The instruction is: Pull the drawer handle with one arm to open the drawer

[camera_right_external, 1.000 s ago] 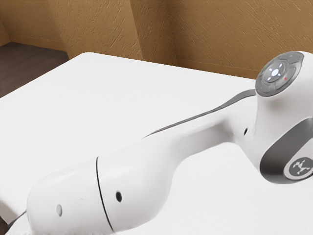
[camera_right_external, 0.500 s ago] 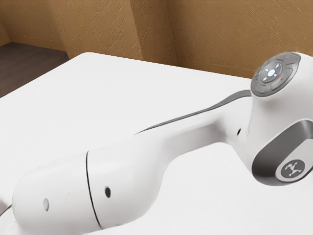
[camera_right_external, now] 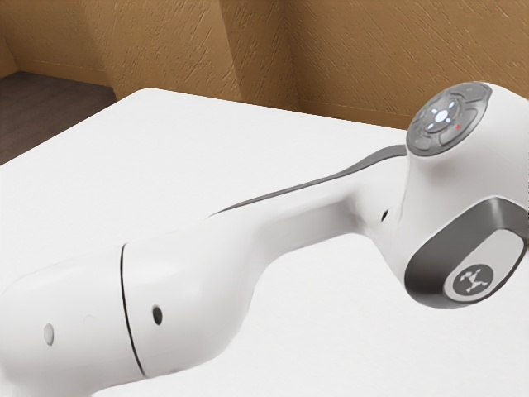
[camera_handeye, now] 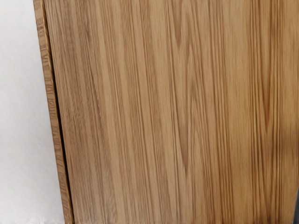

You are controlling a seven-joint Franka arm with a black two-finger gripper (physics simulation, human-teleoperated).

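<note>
Right under the hand sits a brown wood-grain cabinet panel [camera_handeye: 177, 112], its edge beside the white tabletop [camera_handeye: 18, 116]; looks like approach stage, next it needs to find the handle; gripper's opening, can't tell

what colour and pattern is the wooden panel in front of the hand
Warm golden-brown wood grain in long parallel streaks on the wooden panel; best seen in the wrist view.
</note>
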